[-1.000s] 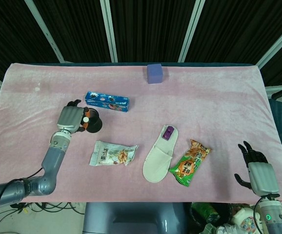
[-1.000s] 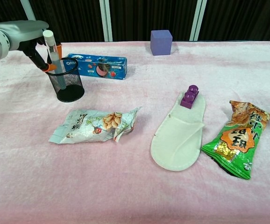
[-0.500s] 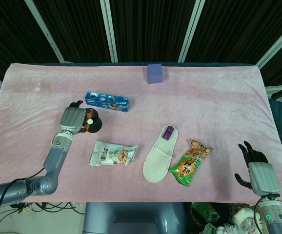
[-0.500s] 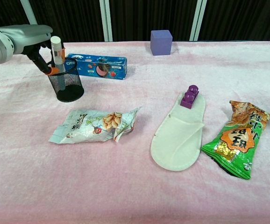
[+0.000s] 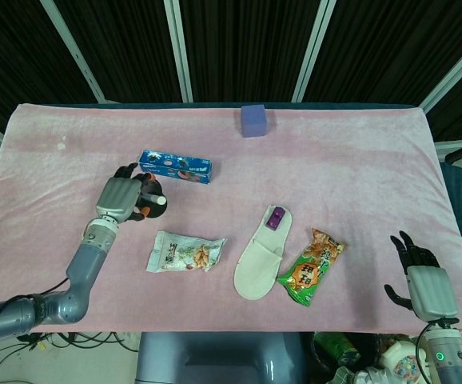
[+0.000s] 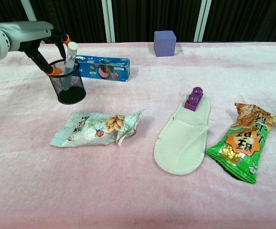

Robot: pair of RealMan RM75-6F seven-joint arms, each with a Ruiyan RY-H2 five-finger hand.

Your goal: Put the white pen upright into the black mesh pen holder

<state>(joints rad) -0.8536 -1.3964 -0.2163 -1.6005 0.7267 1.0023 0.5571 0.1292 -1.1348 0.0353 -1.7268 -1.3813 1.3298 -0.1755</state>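
Observation:
The white pen (image 6: 70,57) stands inside the black mesh pen holder (image 6: 71,88), leaning to the right against the rim. In the head view its top (image 5: 157,199) shows over the holder (image 5: 154,210). My left hand (image 6: 37,37) hovers just left of and above the holder, with its orange-tipped fingers spread on either side of the pen; one fingertip is close to the pen's top, but I see no grip. My right hand (image 5: 420,276) hovers far off at the table's front right corner, fingers apart and holding nothing.
A blue biscuit box (image 6: 100,67) lies right behind the holder. A snack bag (image 6: 96,127) is in front of it. A white slipper (image 6: 183,134) with a purple piece, a green snack bag (image 6: 241,142) and a purple cube (image 6: 164,43) lie to the right.
The pen has gone down into the holder and tipped right against the rim. My left hand's fingers have spread away from it. The right hand has not moved.

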